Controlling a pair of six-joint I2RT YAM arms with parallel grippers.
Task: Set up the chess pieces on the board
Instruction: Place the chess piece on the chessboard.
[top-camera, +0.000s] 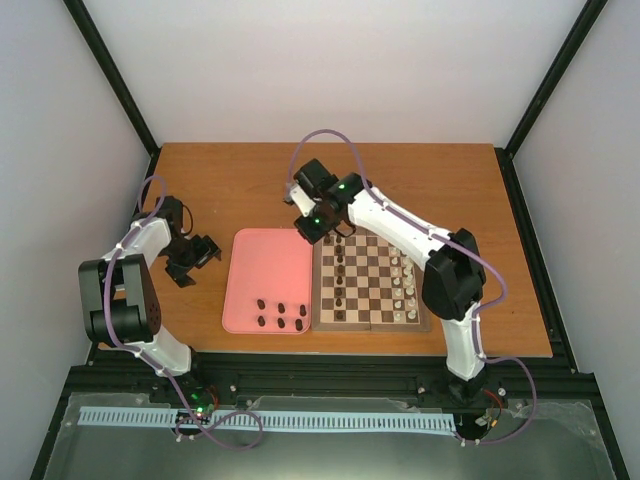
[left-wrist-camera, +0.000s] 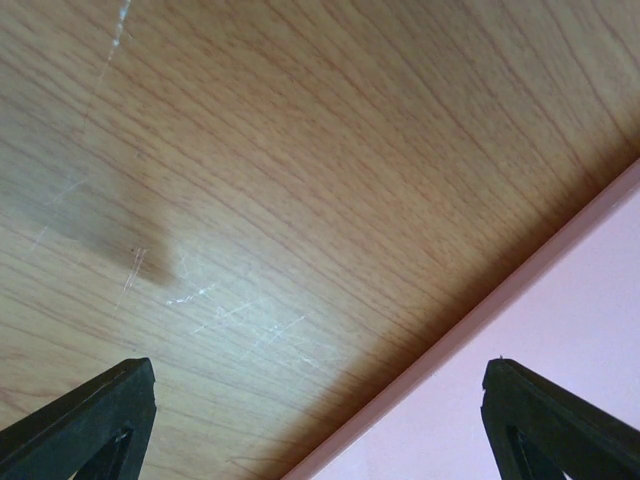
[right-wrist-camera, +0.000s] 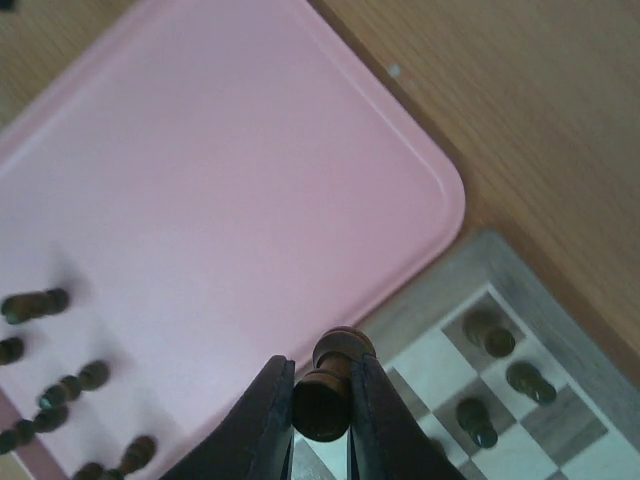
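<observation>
My right gripper (right-wrist-camera: 322, 400) is shut on one dark chess piece (right-wrist-camera: 330, 385), held above the board's (right-wrist-camera: 458, 277) far left corner, next to the pink tray (right-wrist-camera: 230, 180). From above, that gripper (top-camera: 308, 232) hangs over the board's (top-camera: 370, 326) far left corner. Several dark chess pieces (top-camera: 338, 270) stand on the board's left columns, also visible as dark pieces (right-wrist-camera: 490, 338) in the right wrist view. Several more dark pieces (top-camera: 280, 316) lie at the tray's (top-camera: 268, 265) near end. My left gripper (top-camera: 200, 254) is open and empty over bare table left of the tray.
Cream-white pieces (top-camera: 408, 288) fill the board's right columns. In the left wrist view my open gripper (left-wrist-camera: 318, 385) straddles the tray's edge (left-wrist-camera: 560, 250), one finger over wood (left-wrist-camera: 300, 150), the other over pink. Black frame posts bound the table's sides.
</observation>
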